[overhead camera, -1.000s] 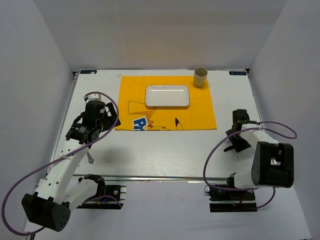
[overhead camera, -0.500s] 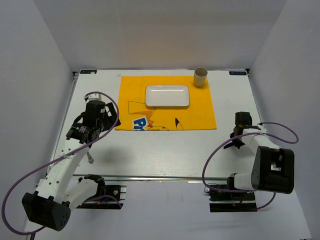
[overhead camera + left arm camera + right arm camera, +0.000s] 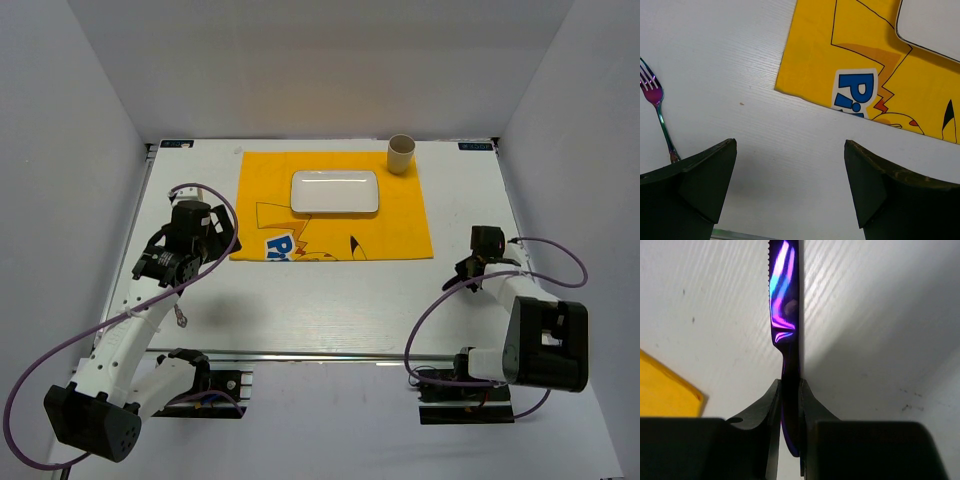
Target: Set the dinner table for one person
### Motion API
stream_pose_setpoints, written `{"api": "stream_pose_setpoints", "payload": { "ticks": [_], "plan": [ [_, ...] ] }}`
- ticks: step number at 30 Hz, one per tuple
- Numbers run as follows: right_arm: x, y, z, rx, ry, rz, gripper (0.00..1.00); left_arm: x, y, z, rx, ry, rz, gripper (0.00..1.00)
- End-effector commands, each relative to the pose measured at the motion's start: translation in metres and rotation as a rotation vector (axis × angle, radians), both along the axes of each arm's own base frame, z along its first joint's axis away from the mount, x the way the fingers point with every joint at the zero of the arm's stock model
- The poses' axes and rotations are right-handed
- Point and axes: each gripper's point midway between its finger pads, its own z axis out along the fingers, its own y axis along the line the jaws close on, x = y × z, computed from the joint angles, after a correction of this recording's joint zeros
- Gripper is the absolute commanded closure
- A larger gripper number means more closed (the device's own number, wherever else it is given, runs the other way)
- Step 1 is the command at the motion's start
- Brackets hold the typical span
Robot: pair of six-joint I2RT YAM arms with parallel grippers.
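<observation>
Since you had the right gripper (image 3: 789,386) clamped on the knife (image 3: 785,300) by its handle, blade forward, it probably suited laying beside the mat (image 3: 400,225); dinner table (image 3: 330,305) lay just beneath. Left gripper (image 3: 790,145): fingers apart, near the fork (image 3: 659,120).

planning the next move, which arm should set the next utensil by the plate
Right. The right gripper is shut on the knife, near the mat's right edge. The left gripper is open, the fork lying on the table.

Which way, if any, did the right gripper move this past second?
Yes: the right gripper, shut on the knife, shifted slightly toward the back of the table.
</observation>
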Motion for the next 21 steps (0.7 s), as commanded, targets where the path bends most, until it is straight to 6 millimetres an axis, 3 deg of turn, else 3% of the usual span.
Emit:
{"api": "stream_pose_setpoints", "payload": {
  "ticks": [1,14,21],
  "plan": [
    [-0.029,0.017,-0.006,0.02,0.077,0.154,1.0,0.001,0.004,0.007,0.005,-0.021,0.013,0.02],
    [0.009,0.016,0.044,-0.114,0.002,0.414,1.0,0.0,0.003,0.007,0.001,-0.024,0.008,0.02],
    [0.04,0.049,0.056,-0.084,-0.016,0.645,1.0,0.001,0.0,0.005,-0.002,-0.017,-0.004,0.02]
  ]
}}
